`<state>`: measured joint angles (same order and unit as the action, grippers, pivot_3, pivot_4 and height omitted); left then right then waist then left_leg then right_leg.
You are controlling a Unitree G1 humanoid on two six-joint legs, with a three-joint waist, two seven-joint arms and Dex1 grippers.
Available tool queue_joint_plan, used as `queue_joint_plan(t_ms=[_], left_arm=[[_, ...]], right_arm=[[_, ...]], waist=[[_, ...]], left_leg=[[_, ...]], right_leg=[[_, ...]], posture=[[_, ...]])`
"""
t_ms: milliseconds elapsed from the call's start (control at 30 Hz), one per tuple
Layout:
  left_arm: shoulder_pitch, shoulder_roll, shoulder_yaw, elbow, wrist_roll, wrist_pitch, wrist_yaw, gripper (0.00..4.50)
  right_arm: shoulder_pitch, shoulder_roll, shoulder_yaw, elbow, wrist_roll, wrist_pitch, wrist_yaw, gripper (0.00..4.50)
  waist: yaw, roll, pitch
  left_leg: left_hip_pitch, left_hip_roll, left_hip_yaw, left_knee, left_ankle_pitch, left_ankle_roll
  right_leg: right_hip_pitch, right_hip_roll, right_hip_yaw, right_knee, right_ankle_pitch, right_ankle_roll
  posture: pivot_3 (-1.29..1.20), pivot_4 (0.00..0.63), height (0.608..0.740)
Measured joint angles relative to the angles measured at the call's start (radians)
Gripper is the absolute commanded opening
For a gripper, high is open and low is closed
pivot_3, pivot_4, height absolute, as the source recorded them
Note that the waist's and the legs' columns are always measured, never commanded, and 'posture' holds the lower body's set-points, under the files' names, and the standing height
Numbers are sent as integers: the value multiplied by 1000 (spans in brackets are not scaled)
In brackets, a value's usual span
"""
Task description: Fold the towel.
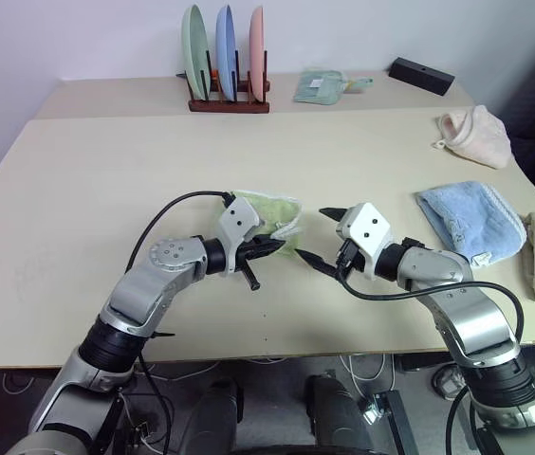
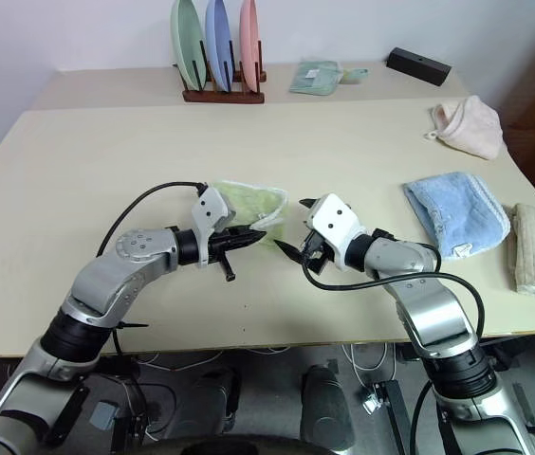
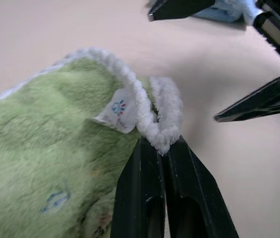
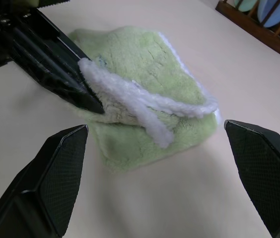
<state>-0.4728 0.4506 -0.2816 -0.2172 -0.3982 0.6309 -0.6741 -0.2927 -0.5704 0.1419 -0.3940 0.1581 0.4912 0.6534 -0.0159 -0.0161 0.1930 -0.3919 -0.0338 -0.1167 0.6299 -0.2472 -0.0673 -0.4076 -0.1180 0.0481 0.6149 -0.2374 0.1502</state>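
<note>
— From the head camera, where is the towel?

— The towel (image 1: 260,214) lies bunched near the middle of the table (image 1: 106,190), between my two arms. My left gripper (image 1: 275,247) reaches in from the left and meets its near corner; my right gripper (image 1: 322,237) hangs just beside it, not touching. Off to the right lie a light blue towel (image 1: 469,219) and a pale pink cloth (image 1: 477,134); a plate rack (image 1: 228,100) stands at the far edge.

— And your left wrist camera?

— My two fingers (image 3: 139,198) are pressed together on the white stitched edging (image 3: 157,130) at the corner, pinching it. A small label (image 3: 116,110) sits beside the pinch.

— The right wrist camera?

— My right fingers (image 4: 55,173) stand wide apart with nothing between them. Beyond them the towel rests on the table, its white edge lifted in the left gripper's tips.
</note>
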Motion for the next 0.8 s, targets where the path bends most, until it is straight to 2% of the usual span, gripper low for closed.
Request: queue_joint_plan(t_ms=[67,167,267,367,400,533,567,700,800], left_arm=[[16,-10,33,-16,-38,22,-11,2414],[37,-10,125,-52,-109,65,-12,4030],[39,15,256,-73,-187,110,0,4048],[48,59,385,-65,-227,127,7,3055],[51,71,406,-58,-225,124,9,2543],[54,96,406,-18,-173,79,17,434],[53,96,390,-5,-149,64,21,45],[18,56,293,65,-53,-12,26,45],[-7,33,184,128,60,-99,33,45]], right_arm=[[3,-12,-2,0,-6,1,0,4500],[12,-46,-26,1,-4,2,11,3621],[14,-81,-67,1,11,2,32,2142],[12,-84,-115,3,36,2,42,559],[4,-75,-126,5,53,6,41,11],[-99,-4,-143,-2,141,57,37,0],[-124,13,-133,-3,147,69,34,0],[-193,131,-19,20,143,79,8,0],[-252,211,82,147,70,75,-48,0]], waist=[[-2,0,0],[-1,0,0],[-1,0,0],[-3,0,0],[-2,0,0],[-2,0,0],[0,0,0],[1,0,0],[-2,0,0]], left_leg=[[0,0,0,0,0,0],[0,0,0,0,0,0],[0,0,0,0,0,0],[0,0,0,0,0,0],[0,0,0,0,0,0],[0,0,0,0,0,0],[0,0,0,0,0,0],[0,0,0,0,0,0],[0,0,0,0,0,0]], right_leg=[[0,0,0,0,0,0],[0,0,0,0,0,0],[0,0,0,0,0,0],[0,0,0,0,0,0],[0,0,0,0,0,0],[0,0,0,0,0,0],[0,0,0,0,0,0],[0,0,0,0,0,0],[0,0,0,1,0,0]], posture=[[0,150,740],[0,150,740],[0,150,740],[0,150,740],[0,150,740],[0,150,740],[0,150,740],[0,150,740],[0,150,740]])
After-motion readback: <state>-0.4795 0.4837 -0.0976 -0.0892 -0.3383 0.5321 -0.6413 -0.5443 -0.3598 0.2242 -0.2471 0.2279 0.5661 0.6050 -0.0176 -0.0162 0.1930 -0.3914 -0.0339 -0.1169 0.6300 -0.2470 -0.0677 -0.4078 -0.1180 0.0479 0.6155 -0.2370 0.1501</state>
